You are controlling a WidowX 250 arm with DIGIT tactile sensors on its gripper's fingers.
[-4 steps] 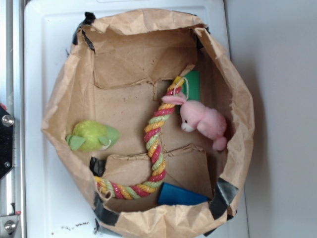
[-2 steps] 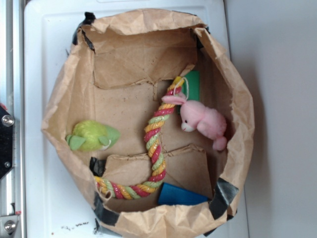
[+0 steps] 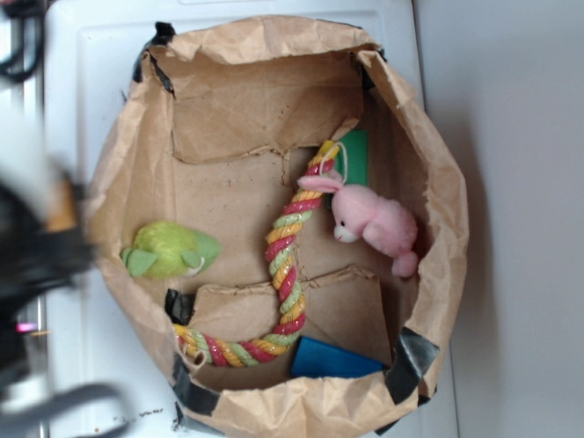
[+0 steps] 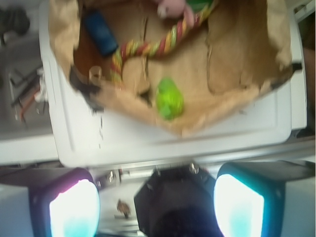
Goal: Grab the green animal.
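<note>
The green animal [image 3: 169,249], a fuzzy lime-green plush, lies against the left wall inside a brown paper bag [image 3: 449,196]. In the wrist view it [image 4: 169,98] sits near the bag's near rim. My gripper [image 4: 158,200] is open, its two pads wide apart with nothing between them. It is outside the bag, over the white surface's edge and well short of the plush. In the exterior view my arm is a dark blur [image 3: 36,255] at the left edge, left of the bag.
Also in the bag are a pink plush bunny [image 3: 374,222], a twisted red-yellow-green rope [image 3: 287,265], a blue block [image 3: 333,358] and a flat green block [image 3: 356,153]. The bag stands on a white appliance top [image 3: 82,73]. The bag's crumpled wall rises beside the green plush.
My arm has swept into view at the left edge, blurred with motion. Nothing in the bag has moved.
</note>
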